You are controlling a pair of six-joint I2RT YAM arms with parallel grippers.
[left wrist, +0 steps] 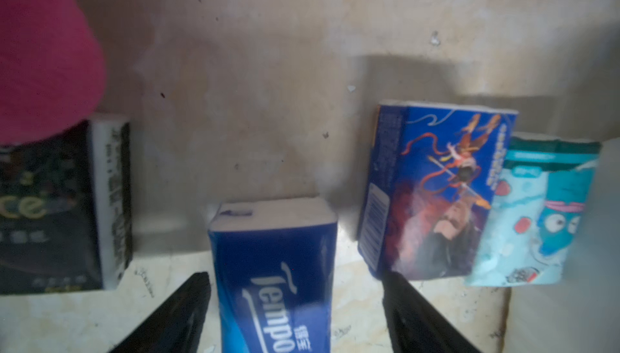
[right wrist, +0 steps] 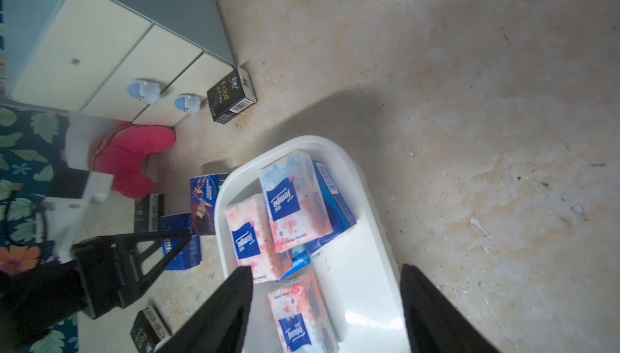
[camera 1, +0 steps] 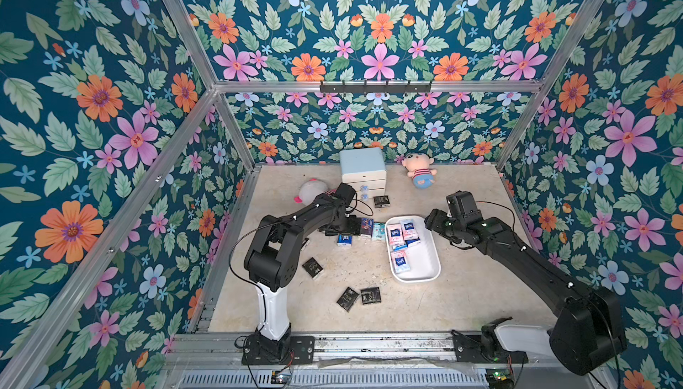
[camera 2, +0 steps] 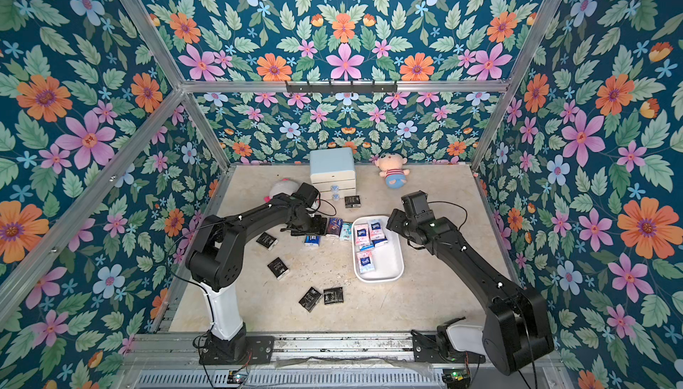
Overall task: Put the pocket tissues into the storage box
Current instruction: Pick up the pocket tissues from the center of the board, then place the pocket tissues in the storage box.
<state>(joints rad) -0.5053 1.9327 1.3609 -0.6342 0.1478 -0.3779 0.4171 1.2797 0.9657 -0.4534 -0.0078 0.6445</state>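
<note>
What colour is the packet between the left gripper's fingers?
Dark blue packet with white lettering; clearest in the left wrist view.

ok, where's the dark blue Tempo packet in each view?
In a top view: dark blue Tempo packet mid-table, left of the storage box.
In a top view: same packet, same spot.
Left wrist: between the open fingers.
Right wrist: beside the storage box, behind the left fingers.
Landmark: illustrated blue packet beside it.

Tabletop (camera 1: 462, 294) bears pocket tissues (camera 1: 313, 268), storage box (camera 1: 425, 262), cabinet (camera 1: 362, 165), toys (camera 1: 420, 174).
</note>
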